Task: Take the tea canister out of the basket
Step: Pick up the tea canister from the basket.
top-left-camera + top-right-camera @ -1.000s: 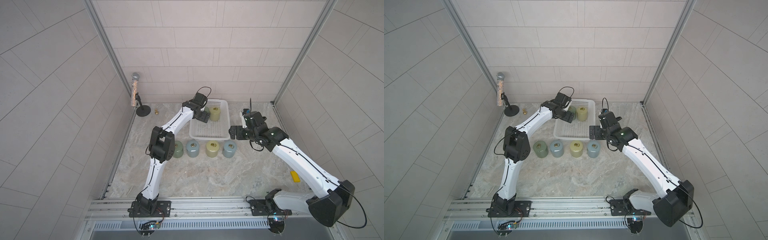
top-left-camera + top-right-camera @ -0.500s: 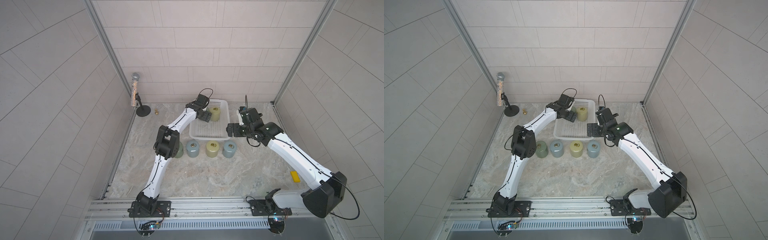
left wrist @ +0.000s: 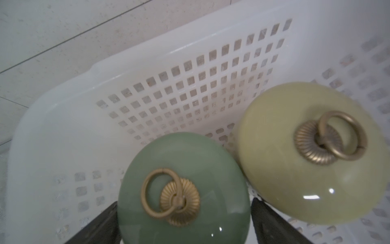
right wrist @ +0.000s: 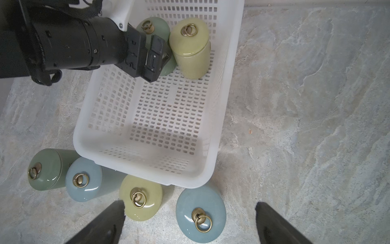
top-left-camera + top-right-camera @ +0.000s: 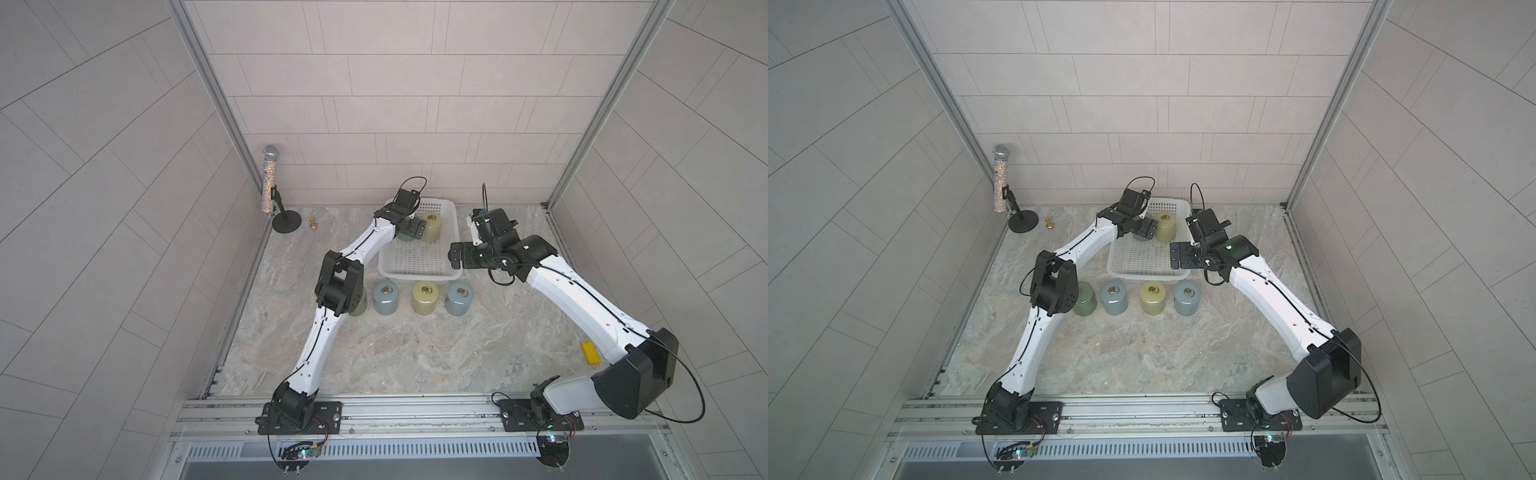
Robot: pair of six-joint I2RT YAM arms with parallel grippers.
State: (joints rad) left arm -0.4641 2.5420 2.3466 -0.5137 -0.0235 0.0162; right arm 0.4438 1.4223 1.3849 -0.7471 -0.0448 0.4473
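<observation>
The white perforated basket (image 5: 417, 272) (image 4: 223, 105) stands at the back of the marble floor. In its far end are a green tea canister (image 3: 221, 190) (image 4: 161, 27) and a yellow-green one (image 5: 432, 226) (image 3: 295, 179), each with a brass ring on its lid. My left gripper (image 3: 184, 201) (image 5: 411, 230) reaches into the basket, open, with one black finger on each side of the green canister. In both top views that canister is mostly hidden under the gripper. My right gripper (image 4: 190, 203) (image 5: 457, 259) hangs open and empty over the basket's near right corner.
Several canisters stand in a row in front of the basket: green (image 5: 357, 305) half under my left elbow, blue (image 5: 385, 297), yellow-green (image 5: 424, 298), blue (image 5: 459, 299). A microphone on a stand (image 5: 270, 183) and a small brass piece (image 5: 313, 224) sit back left. A yellow block (image 5: 590, 353) lies right.
My left arm has stretched further into the basket and its elbow has swung right. The right gripper has shifted a little left, toward the basket.
</observation>
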